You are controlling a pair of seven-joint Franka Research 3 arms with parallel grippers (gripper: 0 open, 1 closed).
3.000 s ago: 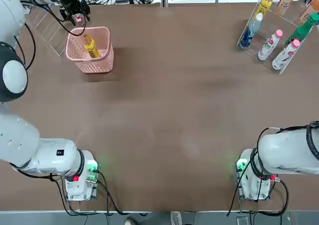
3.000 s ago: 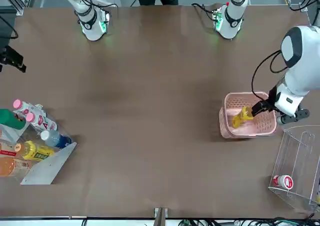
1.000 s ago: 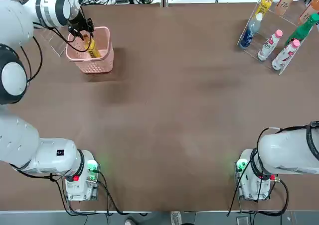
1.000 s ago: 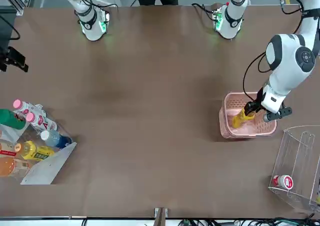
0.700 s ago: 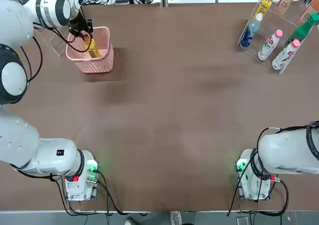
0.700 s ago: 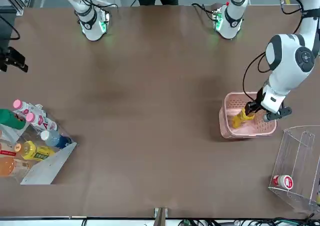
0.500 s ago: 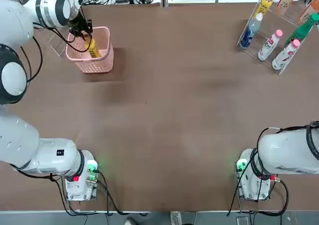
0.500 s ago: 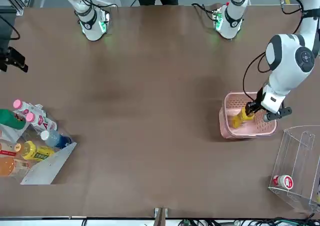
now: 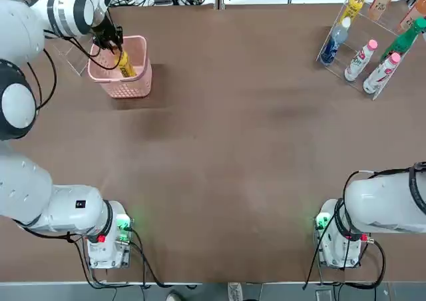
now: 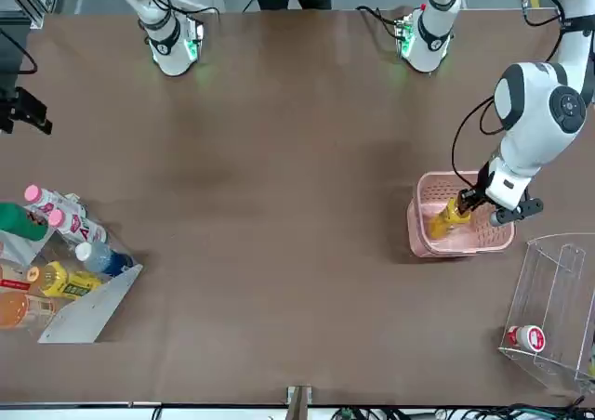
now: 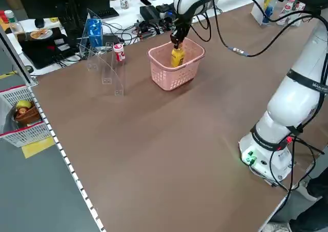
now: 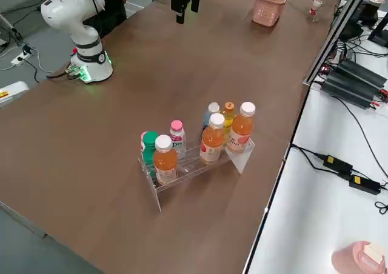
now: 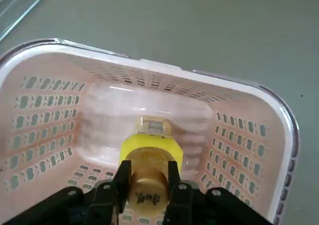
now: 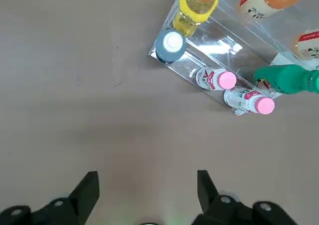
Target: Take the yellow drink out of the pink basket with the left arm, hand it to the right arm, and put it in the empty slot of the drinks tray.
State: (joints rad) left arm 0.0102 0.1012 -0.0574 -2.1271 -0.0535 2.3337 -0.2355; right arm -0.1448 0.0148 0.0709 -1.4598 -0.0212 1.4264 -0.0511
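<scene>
The yellow drink (image 13: 151,148) leans inside the pink basket (image 9: 130,85) at the table's far left, cap end up. My left gripper (image 13: 147,168) reaches down into the basket, and its two fingers press on either side of the orange-brown cap, shut on it. From the front the yellow drink (image 10: 448,219) stands steeply under the left gripper (image 10: 466,202). The right gripper (image 14: 148,189) hangs open and empty in the air near the drinks tray (image 14: 225,60). That drinks tray (image 9: 373,42) sits at the far right with assorted bottles in rows.
A clear acrylic box (image 10: 558,295) with one small red-white bottle (image 10: 528,337) stands just beyond the basket, close to the left arm. Both arm bases sit at the table's near edge. Cables and clutter lie past the far edge.
The left gripper dropped inside the basket and shut on the drink's cap. In the last second it has barely moved. The right arm is still.
</scene>
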